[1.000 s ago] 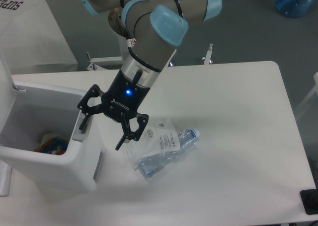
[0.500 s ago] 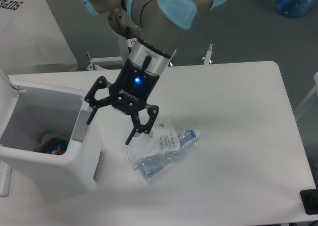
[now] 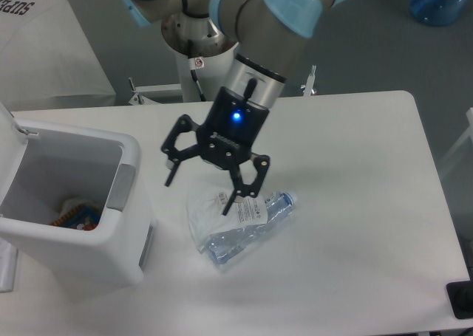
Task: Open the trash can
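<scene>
The trash can is a white boxy bin at the left edge of the table. Its top stands open, the lid tipped up at the far left, and coloured rubbish shows at the bottom inside. A grey tab sits on its right rim. My gripper hangs open to the right of the bin, apart from it, with nothing between its black fingers. It hovers above the left end of a clear plastic bag.
A clear plastic bag holding a blue-capped bottle lies on the white table just right of the bin. A dark object sits at the table's front right corner.
My gripper has moved to the right, away from the bin's right rim, and now hangs over the bag. The bin stays open.
</scene>
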Controlling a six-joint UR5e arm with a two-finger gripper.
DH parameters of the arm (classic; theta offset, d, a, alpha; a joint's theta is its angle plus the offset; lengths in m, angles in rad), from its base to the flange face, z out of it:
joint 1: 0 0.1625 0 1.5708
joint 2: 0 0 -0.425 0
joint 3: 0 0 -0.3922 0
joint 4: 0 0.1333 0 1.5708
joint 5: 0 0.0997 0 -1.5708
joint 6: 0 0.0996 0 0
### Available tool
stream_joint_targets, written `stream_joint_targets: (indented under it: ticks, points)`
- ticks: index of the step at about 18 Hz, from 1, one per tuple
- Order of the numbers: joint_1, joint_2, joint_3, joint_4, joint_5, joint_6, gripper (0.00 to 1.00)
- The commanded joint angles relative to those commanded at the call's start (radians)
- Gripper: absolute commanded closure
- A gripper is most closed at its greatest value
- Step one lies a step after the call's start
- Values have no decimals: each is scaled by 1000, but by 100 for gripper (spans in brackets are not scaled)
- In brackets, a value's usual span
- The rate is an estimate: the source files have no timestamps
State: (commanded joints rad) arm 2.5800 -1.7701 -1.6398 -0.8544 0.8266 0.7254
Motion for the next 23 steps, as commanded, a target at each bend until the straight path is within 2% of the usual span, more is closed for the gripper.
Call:
stream_joint_targets:
  ticks: [3,6,10,13,16,17,19,23]
  points:
    - [43,-61,-23,3,165,96,0]
    - [75,-104,-17,3,302,236,0]
    - [115,-164,32,2,416,497,0]
    - [117,-224,127,-20,482,519,0]
    - [106,-275,225,-124,580,531,0]
    - [101,-290,239,-149,615,551,0]
    - [72,-296,242,-156,661,604,0]
    - [71,-301,241,-160,674,646,0]
